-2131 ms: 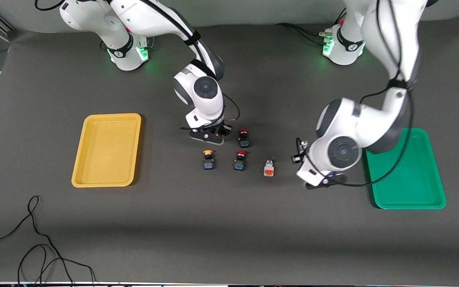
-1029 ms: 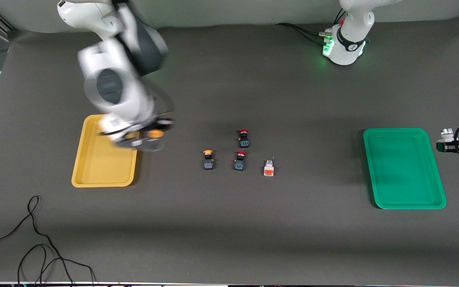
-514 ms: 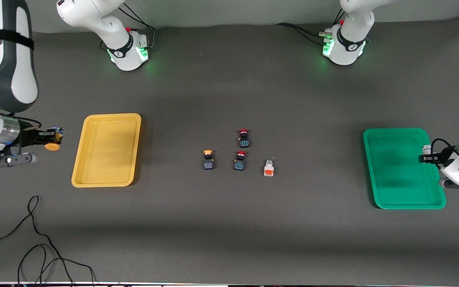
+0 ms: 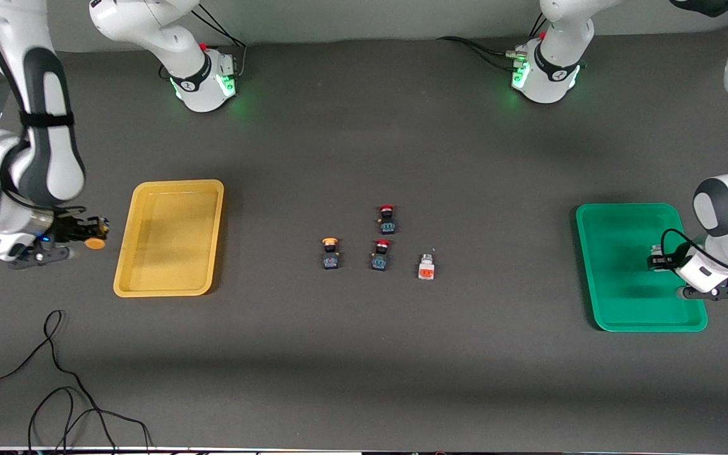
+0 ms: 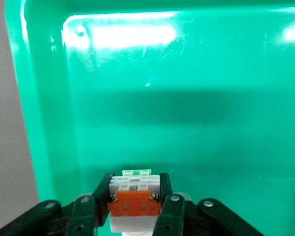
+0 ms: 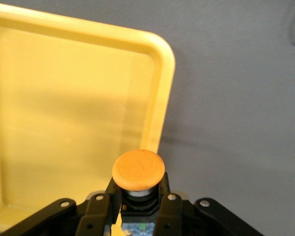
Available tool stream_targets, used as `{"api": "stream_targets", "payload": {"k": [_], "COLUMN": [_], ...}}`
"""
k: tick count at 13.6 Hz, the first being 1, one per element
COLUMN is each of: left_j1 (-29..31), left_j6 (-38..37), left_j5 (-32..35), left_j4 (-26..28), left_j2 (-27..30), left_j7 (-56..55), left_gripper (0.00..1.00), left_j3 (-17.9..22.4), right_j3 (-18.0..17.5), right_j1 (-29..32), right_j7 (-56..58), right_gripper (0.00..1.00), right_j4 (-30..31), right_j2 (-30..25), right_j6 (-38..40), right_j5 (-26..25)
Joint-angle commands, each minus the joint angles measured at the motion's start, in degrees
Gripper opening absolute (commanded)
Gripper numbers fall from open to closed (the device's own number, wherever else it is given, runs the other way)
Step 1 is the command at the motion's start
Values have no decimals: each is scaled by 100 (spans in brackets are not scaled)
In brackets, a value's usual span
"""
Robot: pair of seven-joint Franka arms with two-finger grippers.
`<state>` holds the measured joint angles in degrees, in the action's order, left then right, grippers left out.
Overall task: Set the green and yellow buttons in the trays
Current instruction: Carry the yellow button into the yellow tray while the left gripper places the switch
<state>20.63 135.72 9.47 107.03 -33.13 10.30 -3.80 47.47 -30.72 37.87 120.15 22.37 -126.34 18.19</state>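
Note:
My right gripper [image 4: 89, 232] is shut on a yellow-capped button [image 4: 95, 243], held just off the yellow tray's [image 4: 149, 287] long edge, toward the right arm's end of the table. The right wrist view shows the cap [image 6: 138, 169] between the jaws [image 6: 137, 196] by the tray's rim [image 6: 164, 98]. My left gripper [image 4: 661, 261] is shut on a white button [image 4: 655, 258] over the green tray [image 4: 617, 319]. The left wrist view shows its orange face [image 5: 134, 204] in the jaws [image 5: 134, 194] above the tray floor [image 5: 187, 98]. Another yellow-capped button [image 4: 330, 253] and white button [image 4: 426, 267] stand mid-table.
Two dark red-capped switches [image 4: 387, 218] [image 4: 381, 254] stand among the buttons in the middle. A black cable [image 4: 54, 392] loops on the table near the front camera at the right arm's end. Both trays hold nothing.
Both grippers lifted a button from the middle and carried it outward. Since half a second ago the left gripper moved inward over the green tray and the right shifted slightly toward the yellow tray.

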Motion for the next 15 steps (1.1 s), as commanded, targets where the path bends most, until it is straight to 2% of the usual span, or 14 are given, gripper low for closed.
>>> {"api": "stream_targets", "payload": {"k": [1, 2, 3, 6, 7, 8, 9, 10, 12, 15], "left_j1": [47, 82, 117, 100, 65, 38, -23, -102, -216, -523], "left_j6": [51, 51, 16, -377, -728, -1140, -1579, -2062, -3160, -4927], "left_j5": [73, 73, 73, 73, 64, 64, 29, 11, -50, -208], "left_j4": [73, 64, 64, 47, 12, -6, -76, -190, -619, -1734], "left_j2": [70, 70, 88, 315, 490, 745, 991, 1193, 1484, 1556], "left_j7": [51, 51, 60, 60, 16, -36, -46, -46, -46, -474], "left_gripper": [37, 93, 99, 99, 99, 99, 99, 99, 99, 99], "left_j3": [-51, -51, -51, -59, -77, -112, -130, -156, -226, -393], "right_j3": [-18, -35, -53, -88, -106, -123, -132, -124, -115, 8], "right_j1": [-100, -109, -101, -101, -109, -92, -92, -109, -118, -144], "right_j7": [475, 475, 475, 484, 484, 467, 406, 379, 353, 344], "right_gripper": [20, 20, 20, 20, 30, 62, 89, 97, 100, 100], "right_j4": [-176, -185, -185, -194, -220, -229, -246, -299, -430, -878], "right_j2": [811, 891, 944, 1190, 1208, 1208, 1208, 1200, 1094, 954], "right_j6": [-119, -119, -136, -241, -233, -215, -198, -145, 65, 609], "right_j5": [877, 975, 1020, 1361, 1424, 1424, 1424, 1433, 1424, 1302]}}
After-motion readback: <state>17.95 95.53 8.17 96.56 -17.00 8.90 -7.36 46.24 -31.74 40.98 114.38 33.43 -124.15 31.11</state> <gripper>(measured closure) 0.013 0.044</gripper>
